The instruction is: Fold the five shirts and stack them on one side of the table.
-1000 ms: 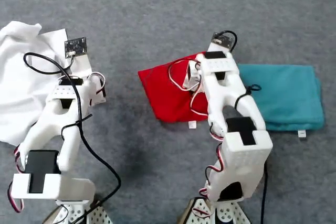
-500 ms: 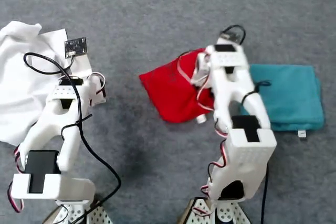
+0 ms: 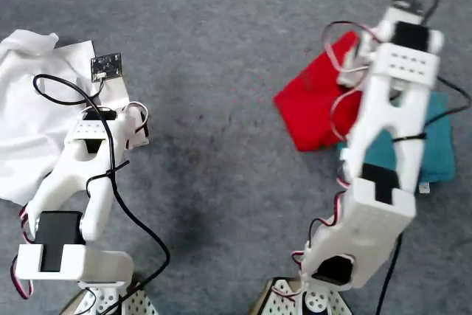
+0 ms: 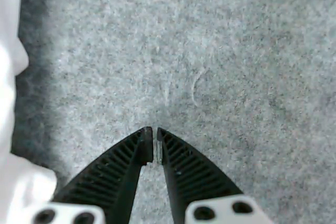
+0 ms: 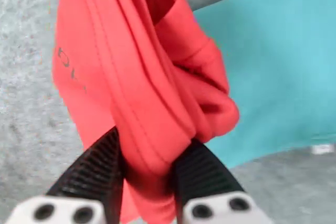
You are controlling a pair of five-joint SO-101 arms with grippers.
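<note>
The red shirt [image 5: 152, 93], folded into a thick bundle, hangs pinched in my right gripper [image 5: 152, 148]. Both fingers [image 5: 102, 169] press into its layered edge, a grip that looks chosen to keep the folds from spilling open. The bundle is right of centre in the scene, and its trailing end overlaps the left edge of the teal shirt [image 3: 442, 145]. I cannot tell whether that end brushes the cloth below or hangs clear of it. The teal shirt lies folded flat on the right side of the grey table [image 3: 221, 49]. I judge it to be the base of the stack, which would explain why I hold the red one here, above and just beside it, ready to be set on top. Across the table at the left, my left gripper [image 4: 154, 142] sits low over bare felt with its fingers drawn tip to tip and nothing between them. It is well apart from the carrying arm, and I take it to be parked out of the way. Just beside it, at the far left, the white shirt [image 3: 29, 108] lies crumpled and unfolded, by my reckoning the next one due for folding.
</note>
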